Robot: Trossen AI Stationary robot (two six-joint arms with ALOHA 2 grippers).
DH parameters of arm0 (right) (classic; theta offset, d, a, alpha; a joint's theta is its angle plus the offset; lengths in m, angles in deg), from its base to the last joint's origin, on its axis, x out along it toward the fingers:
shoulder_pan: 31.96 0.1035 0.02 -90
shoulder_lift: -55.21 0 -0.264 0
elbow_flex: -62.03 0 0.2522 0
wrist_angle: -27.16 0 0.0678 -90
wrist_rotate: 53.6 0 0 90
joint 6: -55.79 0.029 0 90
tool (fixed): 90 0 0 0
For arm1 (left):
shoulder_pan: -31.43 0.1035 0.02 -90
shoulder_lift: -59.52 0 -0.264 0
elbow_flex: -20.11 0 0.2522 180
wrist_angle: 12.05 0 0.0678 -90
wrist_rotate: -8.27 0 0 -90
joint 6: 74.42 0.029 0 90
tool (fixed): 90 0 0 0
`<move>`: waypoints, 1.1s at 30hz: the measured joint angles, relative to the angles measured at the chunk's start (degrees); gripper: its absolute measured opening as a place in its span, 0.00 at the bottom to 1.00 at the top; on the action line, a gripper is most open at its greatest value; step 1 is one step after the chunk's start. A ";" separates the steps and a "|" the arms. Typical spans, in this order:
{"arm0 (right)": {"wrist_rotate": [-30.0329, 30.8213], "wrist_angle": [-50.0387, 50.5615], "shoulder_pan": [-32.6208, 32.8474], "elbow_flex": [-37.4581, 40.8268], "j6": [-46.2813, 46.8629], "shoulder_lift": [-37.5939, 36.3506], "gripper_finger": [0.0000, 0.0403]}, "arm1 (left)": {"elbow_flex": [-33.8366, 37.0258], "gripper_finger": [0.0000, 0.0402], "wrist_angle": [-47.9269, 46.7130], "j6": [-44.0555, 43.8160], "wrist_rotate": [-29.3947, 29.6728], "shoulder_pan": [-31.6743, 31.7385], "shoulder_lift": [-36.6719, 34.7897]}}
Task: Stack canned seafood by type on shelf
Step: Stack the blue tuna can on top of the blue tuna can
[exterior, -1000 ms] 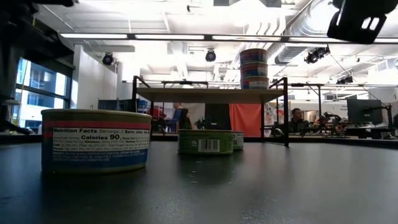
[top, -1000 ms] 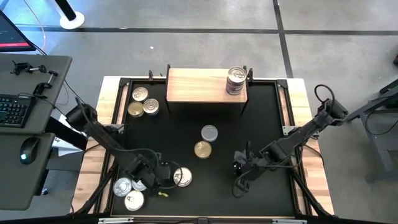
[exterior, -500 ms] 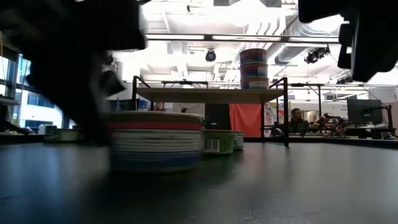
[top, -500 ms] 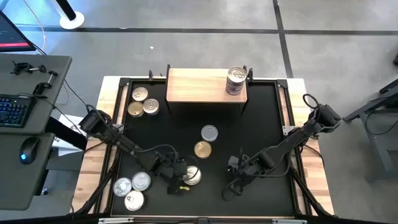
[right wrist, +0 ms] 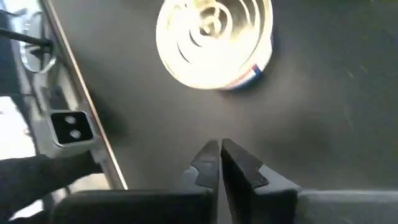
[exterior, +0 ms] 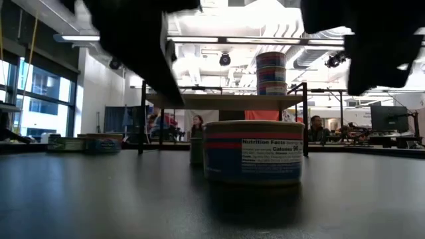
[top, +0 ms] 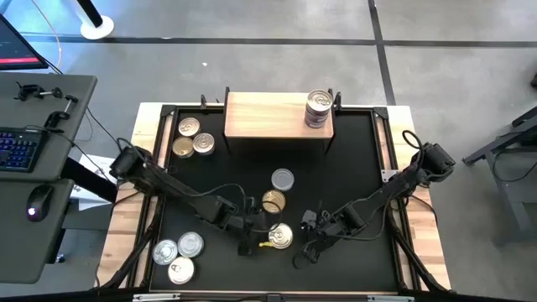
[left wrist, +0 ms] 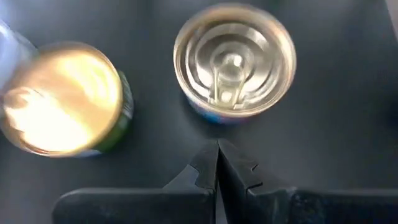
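Note:
A silver-topped tin (top: 279, 236) stands upright on the black tabletop, near its middle front; it is near the middle of the low view (exterior: 253, 151). My left gripper (top: 254, 232) is just left of it, shut, its tips (left wrist: 217, 149) a short way from the tin's wall (left wrist: 234, 59). My right gripper (top: 302, 231) is just right of the tin, shut (right wrist: 219, 152), pointing at it (right wrist: 214, 37). The pale wood shelf (top: 277, 116) stands at the far edge with a stack of tins (top: 318, 109) on its right end. A gold-topped tin (top: 273, 201) stands beside the left gripper (left wrist: 62, 99).
A silver tin (top: 283, 179) stands behind the gold one. Three tins (top: 191, 137) sit left of the shelf, and three more (top: 178, 254) at the near left corner. A wooden rail (right wrist: 81, 106) borders the table. A desk with keyboard (top: 17, 147) stands to the left.
My left gripper has swept from the near-left cluster toward the table's right, sliding one silver-topped tin along the table to the middle front, and has then come off it and risen. My right gripper has moved left toward that tin.

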 joint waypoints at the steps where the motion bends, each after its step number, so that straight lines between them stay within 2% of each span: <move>1: -0.02 -0.92 -0.56 0.00 -0.48 0.00 0.07 | -0.05 0.00 -0.28 0.92 0.91 -0.28 -1.48; 6: -0.22 -4.49 -4.64 -0.04 0.52 0.86 0.31 | -0.12 0.00 1.59 5.38 6.66 -2.11 -4.94; 10: -5.22 -7.18 -8.78 -0.04 1.73 4.13 0.55 | 0.56 0.00 6.50 6.11 6.67 -3.00 -3.75; 14: -9.57 -9.62 -10.91 -0.04 2.21 6.68 0.70 | 1.59 0.00 9.88 6.07 6.37 -4.15 -0.66; 17: -10.52 -9.38 -11.25 -0.04 2.58 7.14 0.73 | 1.55 0.00 12.11 5.63 6.94 -5.06 1.04; 24: -10.59 -11.02 -11.10 -0.04 2.25 6.99 0.73 | 1.52 0.00 17.84 5.05 8.32 -5.54 5.10; 33: -13.00 -17.21 -11.09 -0.02 1.77 6.97 0.72 | 1.50 0.00 16.10 4.51 6.90 -6.07 7.91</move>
